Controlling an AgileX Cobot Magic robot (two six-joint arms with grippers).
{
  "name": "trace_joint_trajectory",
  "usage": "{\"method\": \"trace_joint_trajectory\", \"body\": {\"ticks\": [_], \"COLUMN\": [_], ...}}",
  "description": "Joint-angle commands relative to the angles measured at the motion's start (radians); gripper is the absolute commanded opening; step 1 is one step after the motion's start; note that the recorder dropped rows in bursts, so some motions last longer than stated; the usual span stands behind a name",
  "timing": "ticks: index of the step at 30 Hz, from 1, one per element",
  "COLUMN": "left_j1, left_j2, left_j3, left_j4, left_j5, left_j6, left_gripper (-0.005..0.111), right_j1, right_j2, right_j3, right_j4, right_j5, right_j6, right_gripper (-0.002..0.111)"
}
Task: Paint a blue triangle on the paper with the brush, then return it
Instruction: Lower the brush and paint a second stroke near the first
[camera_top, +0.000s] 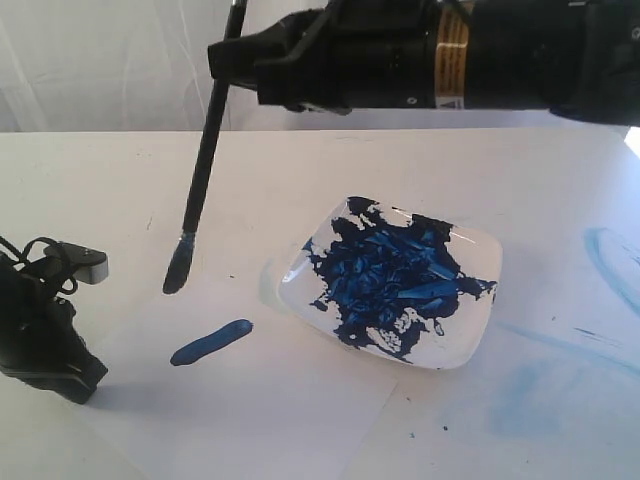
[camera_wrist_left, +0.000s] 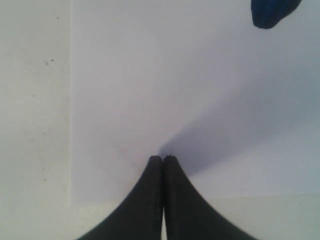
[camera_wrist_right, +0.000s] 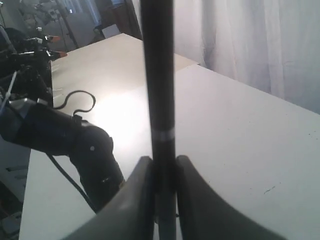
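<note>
My right gripper (camera_top: 228, 60) is shut on the black handle of the brush (camera_top: 205, 160), high above the table. The brush hangs nearly upright, and its blue-coated bristles (camera_top: 179, 266) hover well above the paper (camera_top: 260, 400). In the right wrist view the handle (camera_wrist_right: 157, 75) runs up between the fingers of that gripper (camera_wrist_right: 160, 160). One short dark blue stroke (camera_top: 211, 342) lies on the sheet; no blue triangle outline shows. My left gripper (camera_top: 82, 383) is shut and empty, its tips (camera_wrist_left: 163, 158) resting on the paper (camera_wrist_left: 175, 90) near its edge. An end of the stroke (camera_wrist_left: 272, 12) shows there.
A white square dish (camera_top: 480, 300) smeared with dark blue paint (camera_top: 390, 275) sits right of the stroke, overlapping the paper's far side. Faint pale blue smears (camera_top: 610, 260) mark the off-white tabletop at the right. The left arm's body (camera_wrist_right: 75, 140) stands beside the sheet.
</note>
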Motion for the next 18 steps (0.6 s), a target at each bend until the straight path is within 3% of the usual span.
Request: {"method": "trace_joint_trajectory", "body": {"ticks": [1,5,18], "left_j1": [-0.001,-0.001,-0.001], "left_j2": [0.001,0.001,0.001], "left_j3": [-0.002,-0.002,-0.002], "left_j4": [-0.002,-0.002,-0.002], "left_j5": [0.022,0.022,0.022], "left_j6": [0.000,0.000,0.000], "left_gripper": [0.000,0.000,0.000], "right_j1": [0.059,0.110,0.110], "right_j2": [0.046,0.124,0.243], "right_j3": [0.063,0.081,0.081], "right_j4": [0.150,0.250,0.317], "right_j5": [-0.019,-0.021,-0.016], "right_j6": [-0.258,-0.403,-0.511], "right_gripper": [0.000,0.000,0.000]}}
